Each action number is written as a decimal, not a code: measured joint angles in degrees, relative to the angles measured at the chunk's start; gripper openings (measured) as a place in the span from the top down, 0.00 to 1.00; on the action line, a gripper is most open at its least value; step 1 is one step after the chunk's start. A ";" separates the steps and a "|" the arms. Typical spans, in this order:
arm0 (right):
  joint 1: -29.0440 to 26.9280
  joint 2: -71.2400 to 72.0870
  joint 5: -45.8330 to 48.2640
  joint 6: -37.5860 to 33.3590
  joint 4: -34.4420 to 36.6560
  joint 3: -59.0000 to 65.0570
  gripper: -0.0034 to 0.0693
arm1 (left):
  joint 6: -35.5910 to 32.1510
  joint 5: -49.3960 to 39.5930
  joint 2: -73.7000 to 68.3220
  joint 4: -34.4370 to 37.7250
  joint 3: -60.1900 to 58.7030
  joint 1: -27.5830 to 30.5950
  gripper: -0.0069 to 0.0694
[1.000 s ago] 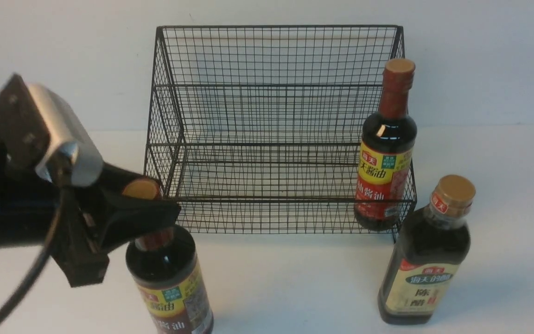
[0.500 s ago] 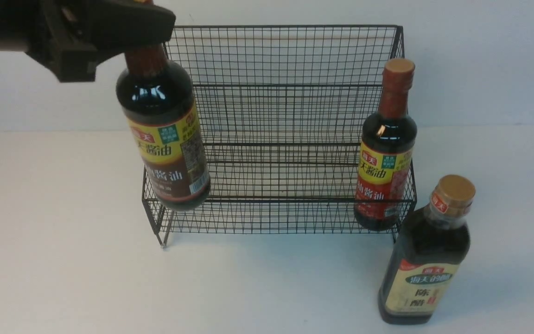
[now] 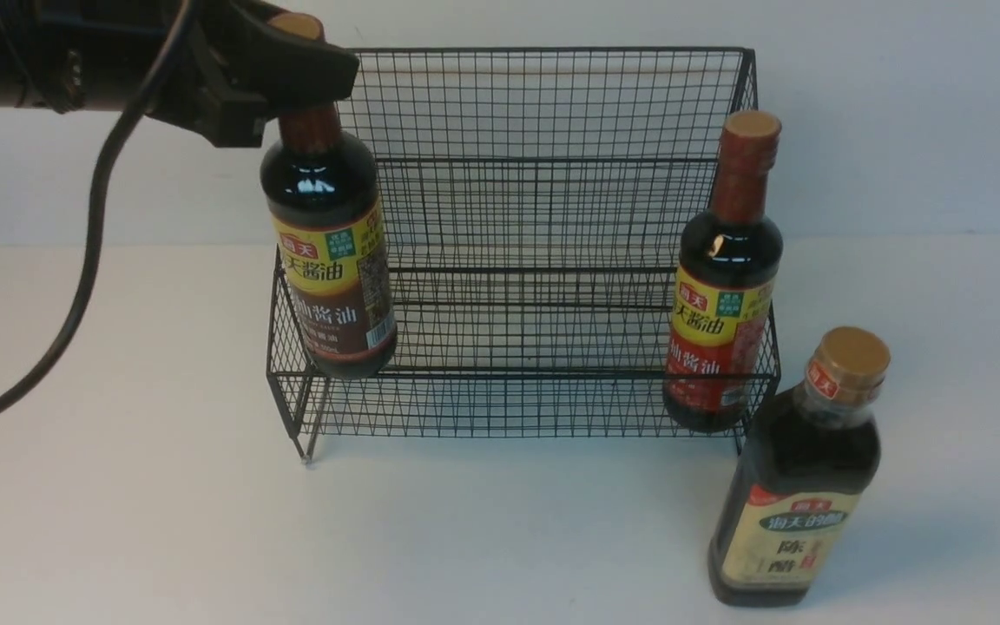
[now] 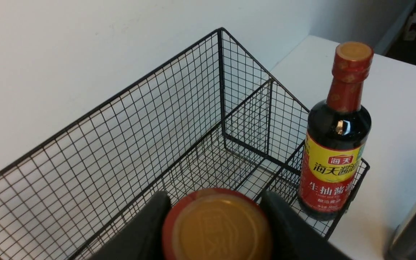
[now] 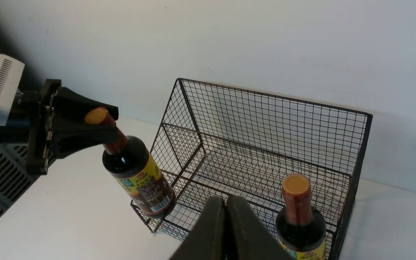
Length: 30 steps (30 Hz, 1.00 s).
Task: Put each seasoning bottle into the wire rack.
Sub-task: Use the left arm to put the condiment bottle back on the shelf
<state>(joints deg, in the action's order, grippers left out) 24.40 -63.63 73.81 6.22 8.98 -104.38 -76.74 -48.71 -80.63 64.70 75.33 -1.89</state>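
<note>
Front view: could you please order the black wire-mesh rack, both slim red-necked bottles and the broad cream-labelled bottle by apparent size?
1. Black wire-mesh rack.
2. Held slim red-necked bottle and racked slim red-necked bottle: alike, tied.
Unsure: broad cream-labelled bottle, shorter, wider, nearest the camera.

The white counter (image 3: 118, 521) carries the black wire rack (image 3: 517, 404) at the centre of the frame. The cream-labelled bottle (image 3: 795, 495) stands upright at lower right, just beside the rack's front corner.

Front cam faces wire rack (image 3: 535, 113) — wrist cams overlook it, nearer.
</note>
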 joint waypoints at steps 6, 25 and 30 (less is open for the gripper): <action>0.00 0.13 0.00 0.00 0.00 3.63 0.97 | -0.54 1.53 -1.47 2.21 0.12 0.00 0.54; 0.00 1.69 0.00 0.00 -0.21 8.18 0.97 | -0.78 4.58 -3.39 -0.43 -0.49 0.00 0.54; 0.00 3.42 0.00 0.00 -0.15 8.18 0.97 | 0.73 1.95 -5.70 -0.57 -0.49 0.00 0.54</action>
<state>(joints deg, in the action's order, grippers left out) 24.40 -60.21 73.81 6.22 8.82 -96.20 -76.01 -46.75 -86.33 64.13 74.85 -1.89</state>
